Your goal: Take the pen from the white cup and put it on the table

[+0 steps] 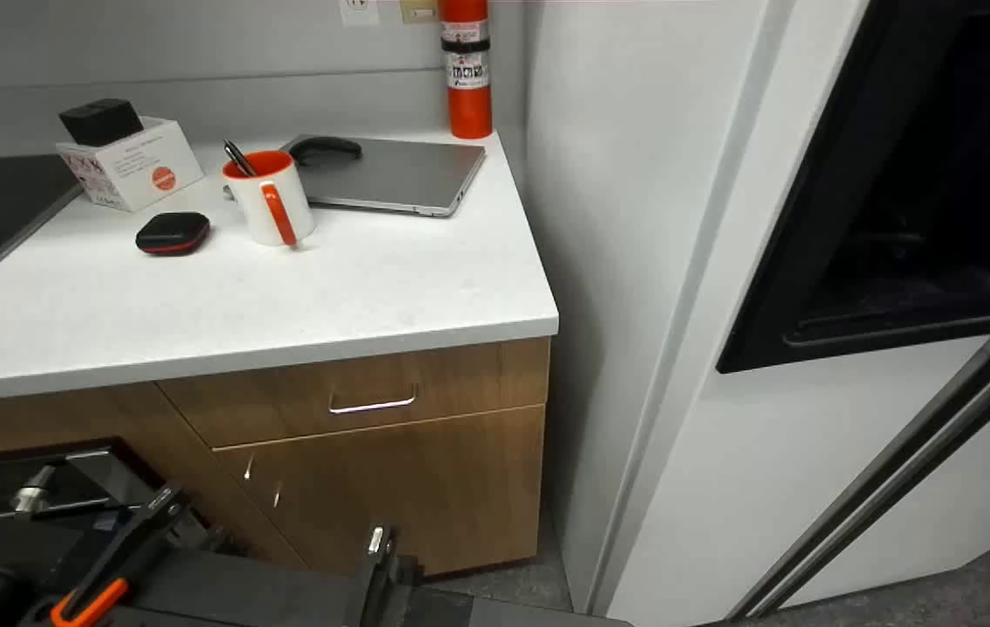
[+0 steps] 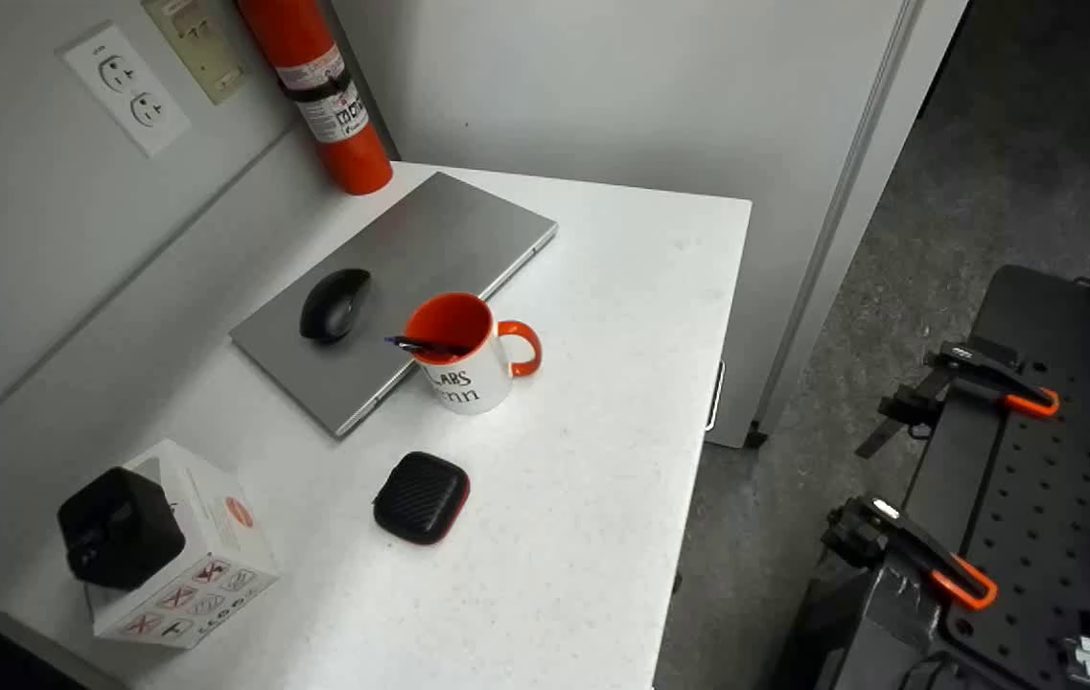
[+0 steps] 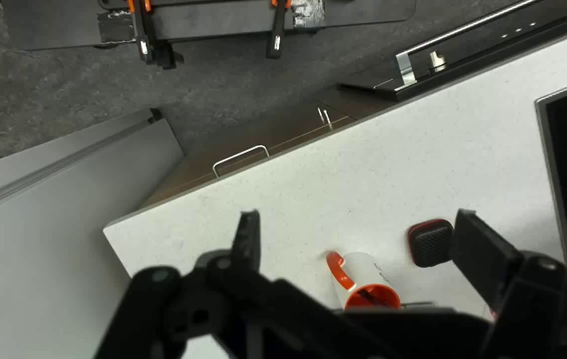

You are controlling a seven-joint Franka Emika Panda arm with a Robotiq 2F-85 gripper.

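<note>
The white cup (image 1: 275,212) has a red-orange inside and handle and stands upright on the white table (image 1: 390,279). In an exterior view the cup (image 2: 475,385) shows dark lettering on its side. The dark pen (image 1: 239,158) leans in the cup with its upper end past the rim; it also shows in an exterior view (image 2: 431,348). In the wrist view my gripper (image 3: 357,214) is wide open and empty, above the table. The cup (image 3: 360,267) shows between the fingers, partly hidden by the gripper body. The pen (image 3: 369,297) is partly visible inside it. Neither exterior view shows the gripper.
A closed grey laptop (image 2: 439,235) with a black mouse (image 2: 335,305) lies behind the cup. A small black case (image 2: 422,498) lies near the cup. A white box (image 1: 146,165) with a black object on top and a red fire extinguisher (image 1: 467,87) stand along the wall.
</note>
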